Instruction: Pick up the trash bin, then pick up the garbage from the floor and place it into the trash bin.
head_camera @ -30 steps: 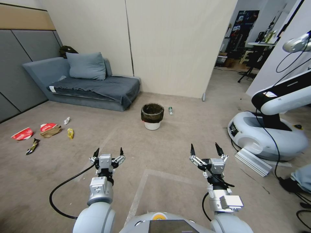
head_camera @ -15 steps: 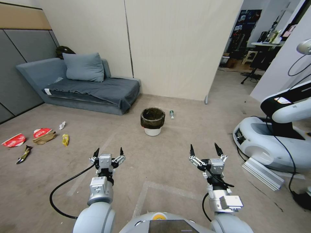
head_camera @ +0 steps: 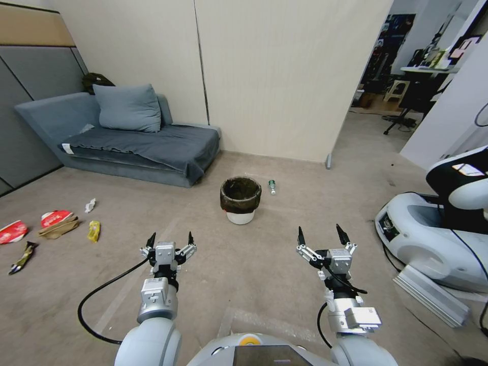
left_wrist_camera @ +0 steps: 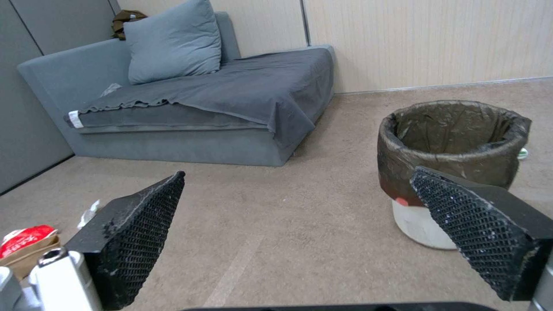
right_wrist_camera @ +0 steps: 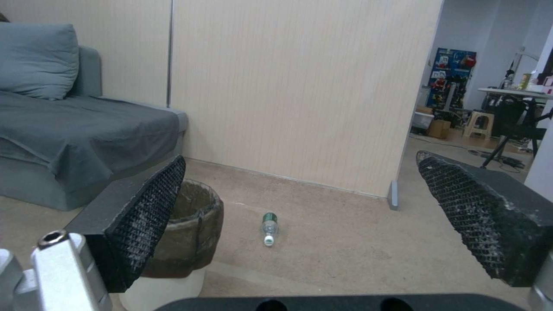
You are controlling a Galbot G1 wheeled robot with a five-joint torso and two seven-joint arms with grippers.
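In the head view, the trash bin [head_camera: 240,200] is seen standing upright on the floor [head_camera: 284,244] ahead, well apart from both grippers. The left gripper [head_camera: 169,239] and right gripper [head_camera: 321,234] are held low with fingers spread wide, nothing gripped. A push against the bin's loose dark liner could tip the light bin over. The garbage [head_camera: 57,224] lies far left, one red wrapper cut off at the edge; a small bottle [head_camera: 272,186] lies just beside the bin.

In the left wrist view, the bin's white base is partly hidden behind a finger [left_wrist_camera: 478,229].

In the right wrist view, the left part of the bin [right_wrist_camera: 193,231] is covered by a finger [right_wrist_camera: 144,224], so its rim could be misjudged.
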